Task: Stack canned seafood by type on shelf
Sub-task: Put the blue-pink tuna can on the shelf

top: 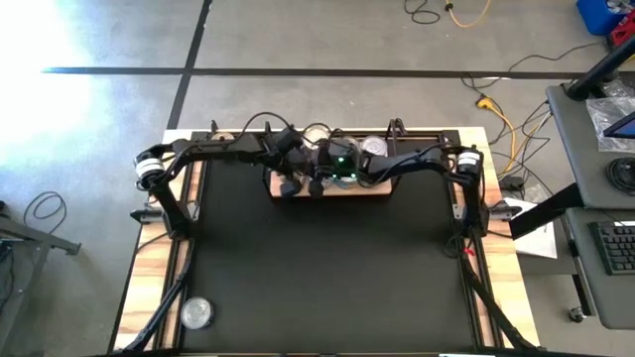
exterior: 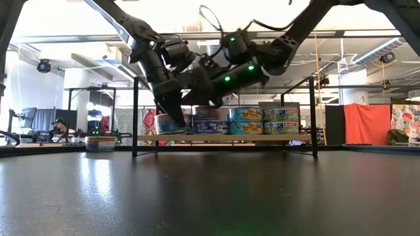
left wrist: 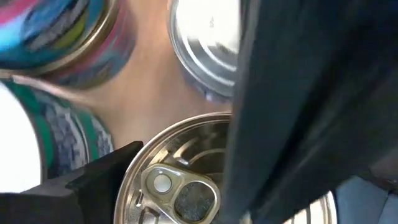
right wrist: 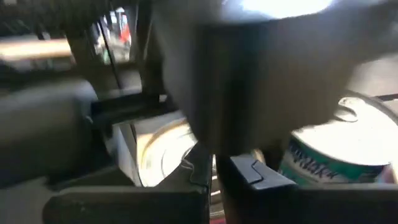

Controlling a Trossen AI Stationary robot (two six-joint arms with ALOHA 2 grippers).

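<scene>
While both grippers hang over the light-wood shelf [top: 332,190], left gripper [left wrist: 174,186] straddles, fingers spread, a gold-lidded round tin [left wrist: 177,180]; right gripper [right wrist: 214,165] is clenched empty.

The high view looks straight down on the whole black wood-edged table [top: 317,288]; the low view looks level across it, and both share the small light-wood wire-post shelf [exterior: 223,138]; both wrist views sit very near the round metal tins [left wrist: 180,180]
</scene>
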